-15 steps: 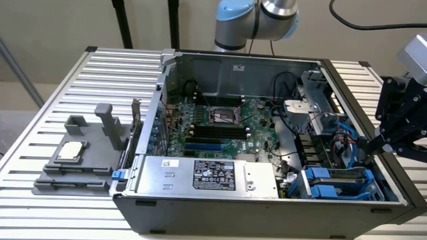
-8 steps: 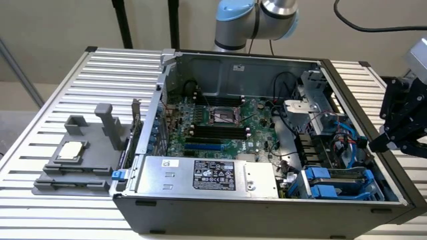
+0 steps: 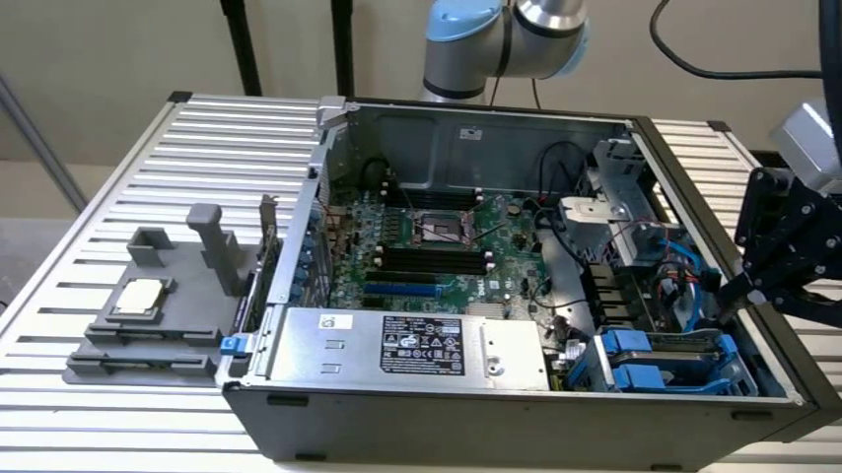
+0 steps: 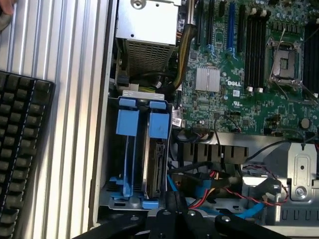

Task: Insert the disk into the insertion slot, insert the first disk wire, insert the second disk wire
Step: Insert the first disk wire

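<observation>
We see a big metal table [image 3: 118, 158] with long straight ribs. In the exterior view, the dark grey computer case [image 3: 526, 434] lies in the middle with its side off, so there is open room above it. Inside is a flat green board [image 3: 435, 246], bumpy with small parts. At 6 o'clock sits a shiny silver power box [image 3: 394, 345] with a black label. At 9 o'clock, out on the table, is a blocky grey plastic holder [image 3: 145, 325]. The black gripper [image 3: 719, 309] hangs at 3 o'clock over the case's edge, its fingers pressed together. At 5 o'clock is the insertion slot [image 4: 142, 93], a thin metal box with blue plastic tabs. The disk [image 4: 157, 167] stands inside it, silver and flat. Thin blue wires [image 4: 239, 209] crowd just beside it, near the gripper's tips.
</observation>
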You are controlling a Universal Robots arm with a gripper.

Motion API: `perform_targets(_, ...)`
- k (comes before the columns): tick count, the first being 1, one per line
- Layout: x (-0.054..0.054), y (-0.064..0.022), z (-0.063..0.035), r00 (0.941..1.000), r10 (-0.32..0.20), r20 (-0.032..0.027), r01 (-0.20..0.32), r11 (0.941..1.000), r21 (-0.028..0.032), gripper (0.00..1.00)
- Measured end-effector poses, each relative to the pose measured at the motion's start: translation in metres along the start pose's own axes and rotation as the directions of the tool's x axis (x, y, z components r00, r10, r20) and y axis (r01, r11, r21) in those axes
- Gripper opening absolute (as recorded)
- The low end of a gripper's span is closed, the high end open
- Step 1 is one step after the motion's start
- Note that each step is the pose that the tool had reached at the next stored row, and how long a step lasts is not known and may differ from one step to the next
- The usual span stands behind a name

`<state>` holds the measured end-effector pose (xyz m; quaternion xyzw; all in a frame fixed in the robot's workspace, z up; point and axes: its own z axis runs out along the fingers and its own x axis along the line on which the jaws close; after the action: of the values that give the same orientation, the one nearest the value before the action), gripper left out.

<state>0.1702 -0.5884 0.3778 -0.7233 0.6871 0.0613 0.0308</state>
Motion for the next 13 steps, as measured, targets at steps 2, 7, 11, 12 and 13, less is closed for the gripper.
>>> perform_targets(2, 0.0, 0.0064, 0.004, 1.0, -0.001, 0.0002, 0.001, 1.0, -0.0001, 0.11)
perform_targets(7, -0.006, 0.0121, 0.0143, 1.0, -0.007, -0.0002, 0.007, 1.0, 0.0013, 0.11)
perform_targets(11, -0.013, 0.0117, 0.0225, 0.9999, -0.013, -0.0008, 0.013, 0.9999, 0.0026, 0.11)
perform_targets(12, -0.015, 0.0116, 0.0245, 0.9999, -0.014, -0.001, 0.014, 0.9999, 0.0026, 0.11)
perform_targets(13, -0.016, 0.0115, 0.0258, 0.9999, -0.015, -0.0013, 0.015, 0.9999, 0.0026, 0.12)
